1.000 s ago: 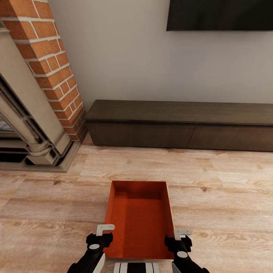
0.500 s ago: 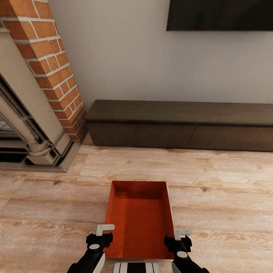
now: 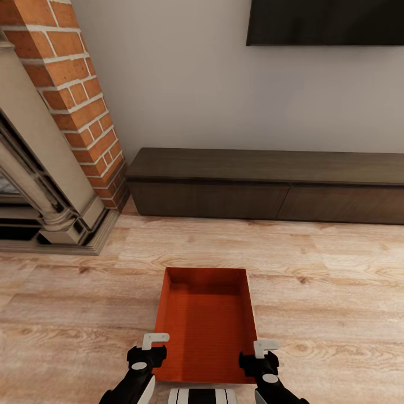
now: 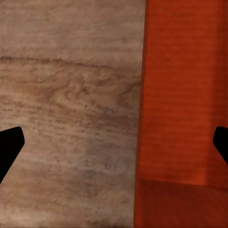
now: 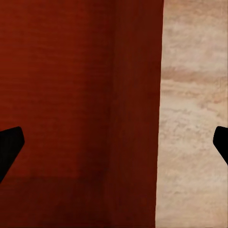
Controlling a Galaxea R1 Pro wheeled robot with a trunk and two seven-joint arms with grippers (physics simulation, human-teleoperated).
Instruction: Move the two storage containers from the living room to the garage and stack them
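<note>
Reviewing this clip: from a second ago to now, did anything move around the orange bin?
The right gripper shifted slightly inward, toward the orange bin's right wall. It now straddles that wall with its jaws open, grasping nothing. The left gripper, the bin and the bench stayed put.

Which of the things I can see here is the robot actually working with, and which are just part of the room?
Part of the job:
- bin, on the wood floor
- left gripper and right gripper, open, one astride each side wall of the bin

Just room furniture:
- bench
- TV
- fireplace
</note>
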